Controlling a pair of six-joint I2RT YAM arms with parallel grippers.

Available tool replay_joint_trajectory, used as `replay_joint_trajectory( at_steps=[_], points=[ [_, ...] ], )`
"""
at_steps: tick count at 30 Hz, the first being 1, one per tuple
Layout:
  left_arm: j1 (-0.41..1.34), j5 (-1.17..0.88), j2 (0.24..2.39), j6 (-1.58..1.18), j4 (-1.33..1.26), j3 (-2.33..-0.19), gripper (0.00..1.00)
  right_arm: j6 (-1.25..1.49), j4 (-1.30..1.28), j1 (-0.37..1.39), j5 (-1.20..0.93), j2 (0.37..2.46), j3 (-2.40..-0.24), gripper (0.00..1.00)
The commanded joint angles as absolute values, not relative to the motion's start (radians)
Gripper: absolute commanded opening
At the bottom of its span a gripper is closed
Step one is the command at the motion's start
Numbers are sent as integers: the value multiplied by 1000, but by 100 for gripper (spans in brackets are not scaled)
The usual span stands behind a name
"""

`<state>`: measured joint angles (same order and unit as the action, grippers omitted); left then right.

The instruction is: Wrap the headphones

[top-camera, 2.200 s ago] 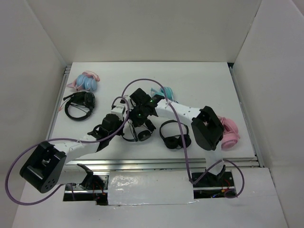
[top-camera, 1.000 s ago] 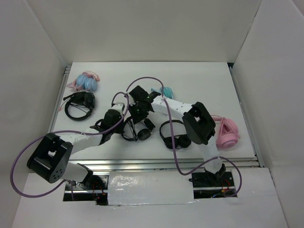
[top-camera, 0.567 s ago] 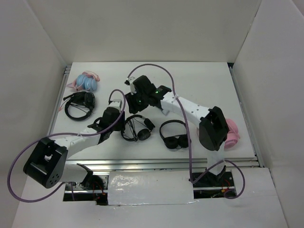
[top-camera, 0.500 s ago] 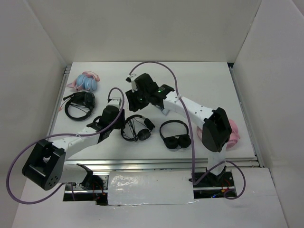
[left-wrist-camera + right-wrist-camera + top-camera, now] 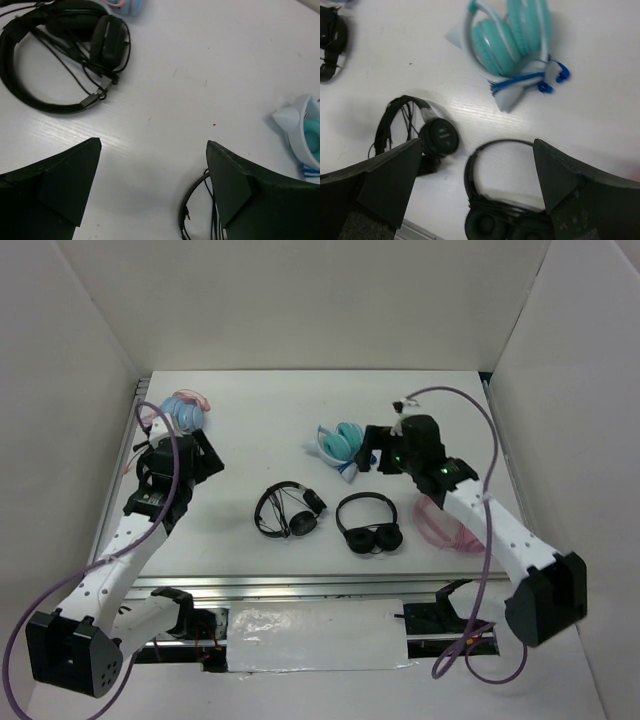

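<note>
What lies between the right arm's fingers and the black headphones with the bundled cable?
Nothing visible. From the open right gripper to the headphones there is only bare table. The teal-and-white pair lies just off that line on the far side, the other black pair on the near side.

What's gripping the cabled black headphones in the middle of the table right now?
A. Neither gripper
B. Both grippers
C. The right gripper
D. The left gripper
A: the headphones lie free on the table, while the left gripper and the right gripper are both open, off to either side and holding nothing.
</note>
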<state>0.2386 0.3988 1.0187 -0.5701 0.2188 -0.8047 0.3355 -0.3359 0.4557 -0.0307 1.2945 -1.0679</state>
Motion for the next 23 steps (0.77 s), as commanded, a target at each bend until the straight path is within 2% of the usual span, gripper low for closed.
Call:
replay_joint_trajectory(
  at_steps=[1,5,9,12,18,23],
  points=[
    [177,424,973,-701,356,-841,99,411,-242,373,-6,1113,-910,100],
    [85,367,982,-736,419,-887,99,481,-277,275,27,882,-737,100],
    [71,358,965,-741,401,-861,99,505,-307,213,72,721,-669,100],
    [46,318,960,-747,365,-839,99,505,-308,193,54,666,-653,100],
    [34,321,907,-732,330,-795,99,522,-344,186,147,559,-660,100],
    [28,339,839,-724,295,-755,99,575,-406,183,222,574,-699,100]
  ],
)
